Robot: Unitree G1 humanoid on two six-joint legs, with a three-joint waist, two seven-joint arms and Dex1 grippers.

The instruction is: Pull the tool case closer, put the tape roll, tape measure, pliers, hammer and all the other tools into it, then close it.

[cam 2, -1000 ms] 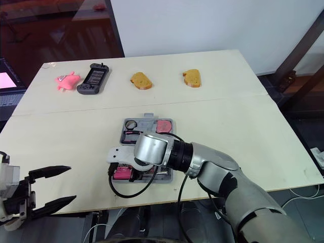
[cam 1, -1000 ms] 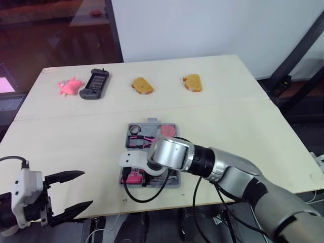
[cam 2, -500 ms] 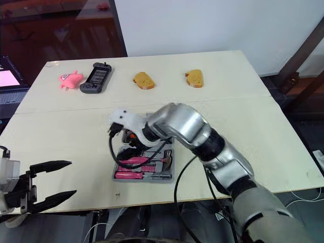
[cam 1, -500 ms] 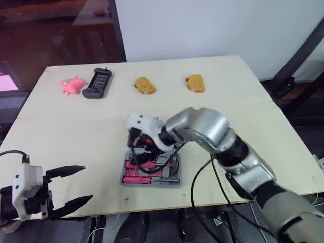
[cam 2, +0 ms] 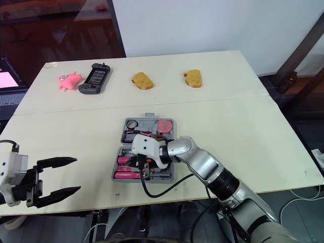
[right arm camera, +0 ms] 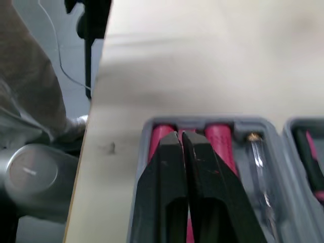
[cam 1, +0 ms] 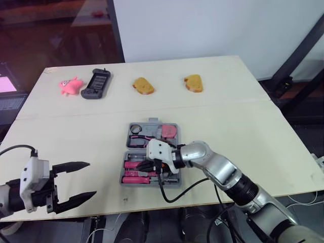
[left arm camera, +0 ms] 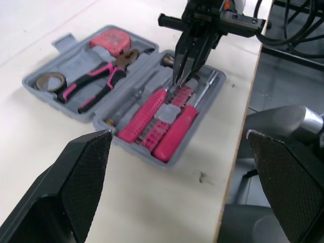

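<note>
Tabletop: pale wood, one seam running across the middle.
Wall: plain white, behind the far edge.
Floor: dark reddish, glossy, far left.
Post: black, upright, at the wall's left edge.
Struts: black, diagonal, right side.

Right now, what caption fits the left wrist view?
Open left claw faces the open tool case; the shut right claw points down at its pink-handled screwdrivers.

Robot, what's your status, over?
Left gripper open, hovering. Right gripper shut, tips inside tool case. Case open, tools seated. Only that gripper obstructs closing.
</note>
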